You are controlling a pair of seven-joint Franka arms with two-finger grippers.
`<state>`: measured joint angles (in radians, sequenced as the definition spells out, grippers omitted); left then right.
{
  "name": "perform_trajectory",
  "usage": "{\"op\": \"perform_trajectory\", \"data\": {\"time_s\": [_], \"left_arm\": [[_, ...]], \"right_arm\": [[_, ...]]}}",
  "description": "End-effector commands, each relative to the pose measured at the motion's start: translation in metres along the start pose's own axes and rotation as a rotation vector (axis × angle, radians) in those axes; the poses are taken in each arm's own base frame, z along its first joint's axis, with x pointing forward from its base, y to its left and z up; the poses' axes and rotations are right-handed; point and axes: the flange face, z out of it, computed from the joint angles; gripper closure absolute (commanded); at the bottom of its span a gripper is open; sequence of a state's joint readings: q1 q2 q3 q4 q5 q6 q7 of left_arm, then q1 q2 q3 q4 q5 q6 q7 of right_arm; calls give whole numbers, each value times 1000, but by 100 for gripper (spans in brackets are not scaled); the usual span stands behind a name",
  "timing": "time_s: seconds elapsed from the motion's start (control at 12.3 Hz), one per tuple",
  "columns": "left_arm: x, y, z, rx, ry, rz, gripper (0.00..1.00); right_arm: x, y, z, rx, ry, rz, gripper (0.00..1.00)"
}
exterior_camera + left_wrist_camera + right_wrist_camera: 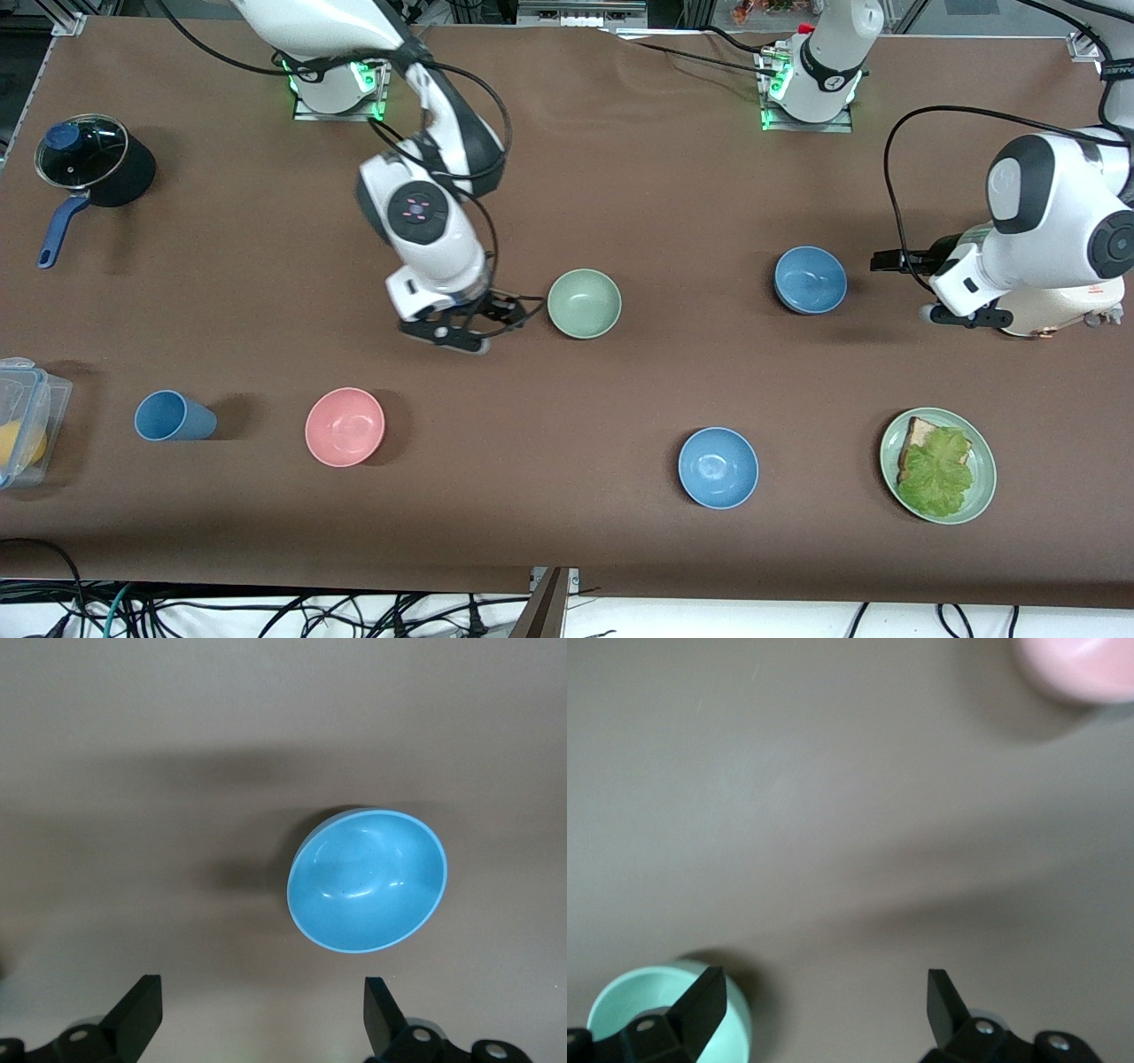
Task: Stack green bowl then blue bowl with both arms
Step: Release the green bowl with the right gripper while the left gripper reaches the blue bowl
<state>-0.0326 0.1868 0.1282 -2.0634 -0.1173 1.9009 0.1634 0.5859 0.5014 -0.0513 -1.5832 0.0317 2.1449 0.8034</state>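
The green bowl [584, 303] stands upright and empty mid-table. My right gripper [469, 326] hangs open and empty just beside it, toward the right arm's end. In the right wrist view [824, 1001] the green bowl [656, 1014] lies by one fingertip, outside the jaws. The muted blue bowl [810, 280] stands toward the left arm's end. My left gripper [970, 317] is open and empty, up in the air beside it, farther toward that end. In the left wrist view [263, 1010] the blue bowl [368, 880] lies off from the fingers.
A brighter sky-blue bowl [718, 467] and a green plate [983, 483] with bread and lettuce lie nearer the camera. A pink bowl [345, 426], also seen in the right wrist view [1081, 669], a blue cup [173, 416], a plastic box [22, 421] and a lidded pot [93, 164] are at the right arm's end.
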Motion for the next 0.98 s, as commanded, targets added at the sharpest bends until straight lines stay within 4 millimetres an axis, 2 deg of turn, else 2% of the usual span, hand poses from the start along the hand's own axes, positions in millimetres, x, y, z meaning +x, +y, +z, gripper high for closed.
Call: {"op": "perform_trajectory", "data": {"time_s": [0.0, 0.16, 0.41, 0.65, 0.89], "left_arm": [[-23, -6, 32, -35, 63, 20, 1], [-27, -14, 55, -51, 115, 37, 7], [-36, -18, 85, -45, 181, 39, 6], [-43, -15, 103, -23, 228, 36, 10], [-43, -2, 110, -29, 239, 43, 11]], "right_arm": [[29, 45, -38, -26, 2, -63, 0], [45, 77, -72, -29, 4, -82, 0], [62, 143, -132, -20, 9, -162, 0], [58, 193, -179, -13, -18, -202, 0], [54, 237, -212, -12, -60, -232, 0]]}}
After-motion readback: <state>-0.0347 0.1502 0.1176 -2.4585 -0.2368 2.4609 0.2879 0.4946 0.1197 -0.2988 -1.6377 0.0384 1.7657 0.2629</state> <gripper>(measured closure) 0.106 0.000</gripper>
